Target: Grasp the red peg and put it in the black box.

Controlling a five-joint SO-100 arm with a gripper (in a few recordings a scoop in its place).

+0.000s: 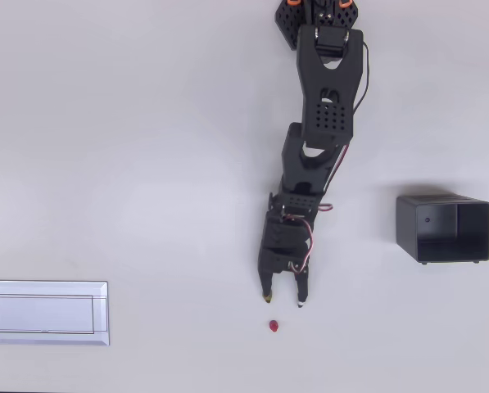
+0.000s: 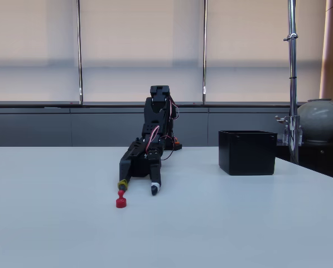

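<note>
Nothing is grasped yet, so the whole job looks to be ahead: pick up, carry, drop. The gripper [image 1: 283, 300] sits low near the bottom centre of the overhead view, its fingers spread apart and empty. The red peg [image 1: 273, 326] lies on the white table [image 1: 146, 164] just beyond the fingertips, a tiny bright red knob. The black box [image 1: 443, 228] stands at the right edge, well apart.

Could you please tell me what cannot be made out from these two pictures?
- Black box: its inside is hidden by its front wall in the fixed view.
- Arm base: cut off by the top edge in the overhead view.
- Red peg: too small overhead to tell its shape.
- Hand: whether its yellow-tipped finger touches the peg is unclear from the fixed view alone.
</note>
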